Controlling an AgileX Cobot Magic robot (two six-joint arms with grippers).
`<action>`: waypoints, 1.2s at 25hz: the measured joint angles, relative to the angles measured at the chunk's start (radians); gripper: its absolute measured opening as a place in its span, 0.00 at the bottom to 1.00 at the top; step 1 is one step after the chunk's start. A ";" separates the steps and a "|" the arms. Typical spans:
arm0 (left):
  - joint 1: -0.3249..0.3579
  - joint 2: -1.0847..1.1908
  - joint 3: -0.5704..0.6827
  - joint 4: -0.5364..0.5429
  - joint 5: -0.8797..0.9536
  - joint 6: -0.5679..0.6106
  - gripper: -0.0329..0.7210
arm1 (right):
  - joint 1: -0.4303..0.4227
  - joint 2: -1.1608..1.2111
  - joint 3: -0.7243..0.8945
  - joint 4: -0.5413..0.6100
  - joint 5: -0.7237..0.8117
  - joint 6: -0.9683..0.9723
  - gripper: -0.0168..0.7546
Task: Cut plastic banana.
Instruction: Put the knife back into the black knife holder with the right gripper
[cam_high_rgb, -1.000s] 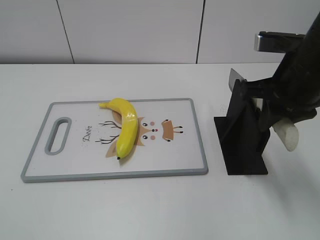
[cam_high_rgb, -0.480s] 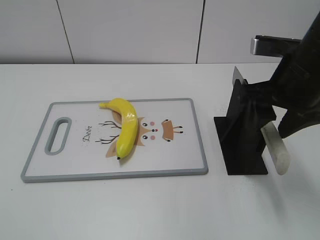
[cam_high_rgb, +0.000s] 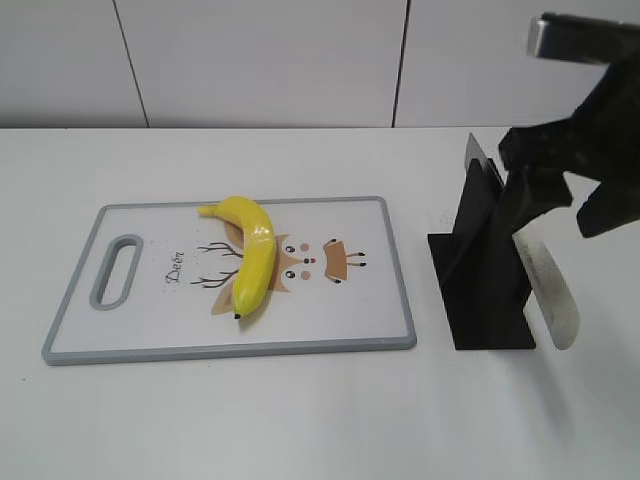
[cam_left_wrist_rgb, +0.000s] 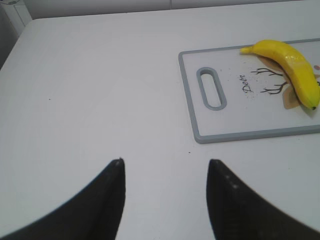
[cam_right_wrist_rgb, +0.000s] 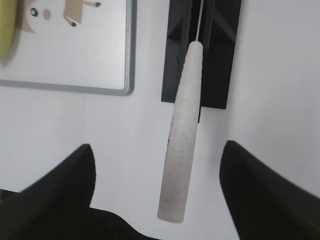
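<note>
The plastic banana (cam_high_rgb: 252, 255) lies whole on the grey-rimmed cutting board (cam_high_rgb: 230, 350), over its deer drawing. It also shows in the left wrist view (cam_left_wrist_rgb: 295, 70) and as a yellow sliver in the right wrist view (cam_right_wrist_rgb: 6, 30). A knife with a white handle (cam_high_rgb: 555, 295) sits in a black stand (cam_high_rgb: 485, 270) to the right of the board. My right gripper (cam_high_rgb: 545, 190) hangs above the handle (cam_right_wrist_rgb: 182, 140), open, one finger on each side, not touching it. My left gripper (cam_left_wrist_rgb: 165, 162) is open and empty over bare table left of the board (cam_left_wrist_rgb: 240, 135).
The knife blade's tip pokes up from the stand's top (cam_high_rgb: 474, 150). The stand (cam_right_wrist_rgb: 220, 60) sits close to the board's right edge (cam_right_wrist_rgb: 129, 60). A white tiled wall runs behind the table.
My right gripper has risen up and away from the knife handle. The handle has swung lower and shows more fully. Banana and board have not moved.
</note>
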 joint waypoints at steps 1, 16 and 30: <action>0.000 0.000 0.000 0.000 0.000 0.000 0.69 | 0.000 -0.035 0.000 0.000 0.000 -0.010 0.79; 0.000 0.000 0.000 0.000 0.000 0.000 0.69 | 0.000 -0.578 0.233 0.001 -0.025 -0.220 0.79; 0.000 0.000 0.000 0.000 -0.001 0.000 0.69 | 0.000 -1.049 0.559 -0.006 -0.046 -0.285 0.79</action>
